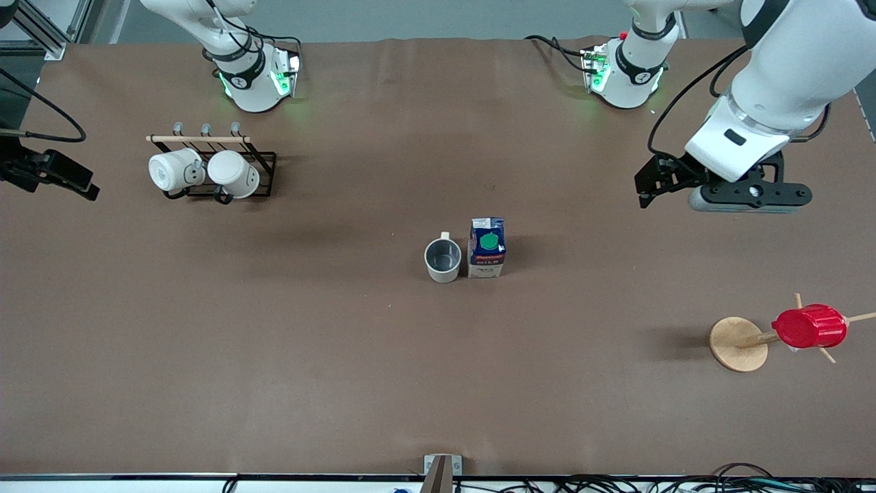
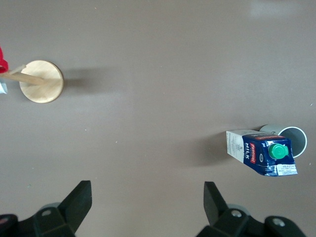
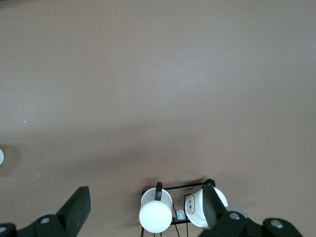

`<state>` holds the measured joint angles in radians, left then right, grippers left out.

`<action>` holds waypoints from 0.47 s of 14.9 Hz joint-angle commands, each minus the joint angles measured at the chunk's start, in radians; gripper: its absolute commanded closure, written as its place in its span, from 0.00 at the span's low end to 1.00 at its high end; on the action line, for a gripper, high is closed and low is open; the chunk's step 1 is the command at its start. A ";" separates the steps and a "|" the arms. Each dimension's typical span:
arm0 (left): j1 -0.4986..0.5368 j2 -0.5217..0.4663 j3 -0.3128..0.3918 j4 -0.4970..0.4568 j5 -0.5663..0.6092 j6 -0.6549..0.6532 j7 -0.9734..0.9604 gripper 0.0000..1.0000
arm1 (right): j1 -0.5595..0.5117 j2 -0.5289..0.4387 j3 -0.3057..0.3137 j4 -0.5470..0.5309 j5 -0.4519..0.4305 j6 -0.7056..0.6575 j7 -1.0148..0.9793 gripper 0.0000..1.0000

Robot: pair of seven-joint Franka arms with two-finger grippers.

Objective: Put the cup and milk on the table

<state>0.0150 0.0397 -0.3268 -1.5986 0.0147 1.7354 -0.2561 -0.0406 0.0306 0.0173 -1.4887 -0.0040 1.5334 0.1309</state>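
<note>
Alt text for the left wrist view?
The open left gripper hangs over the plain brown table, holding nothing. A blue-and-white milk carton with a green cap stands against a grey-lined cup; a round wooden stand base lies apart.

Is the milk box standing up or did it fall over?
Standing up. The milk sits upright on the table, green cap on top, beside the cup.
</note>
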 commanded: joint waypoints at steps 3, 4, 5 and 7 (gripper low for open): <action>-0.015 -0.014 0.067 0.008 -0.016 -0.022 0.075 0.00 | -0.001 -0.014 -0.007 -0.011 0.024 -0.004 -0.048 0.00; -0.039 -0.014 0.092 0.009 -0.018 -0.023 0.118 0.00 | -0.001 -0.014 -0.008 -0.011 0.022 -0.004 -0.085 0.00; -0.058 -0.012 0.127 0.012 -0.016 -0.023 0.147 0.00 | -0.002 -0.014 -0.008 -0.011 0.022 -0.006 -0.086 0.00; -0.084 -0.015 0.161 0.014 -0.012 -0.031 0.156 0.00 | -0.001 -0.014 -0.008 -0.011 0.021 -0.007 -0.082 0.00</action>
<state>-0.0389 0.0378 -0.2012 -1.5949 0.0143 1.7299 -0.1248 -0.0407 0.0306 0.0140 -1.4887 -0.0002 1.5308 0.0663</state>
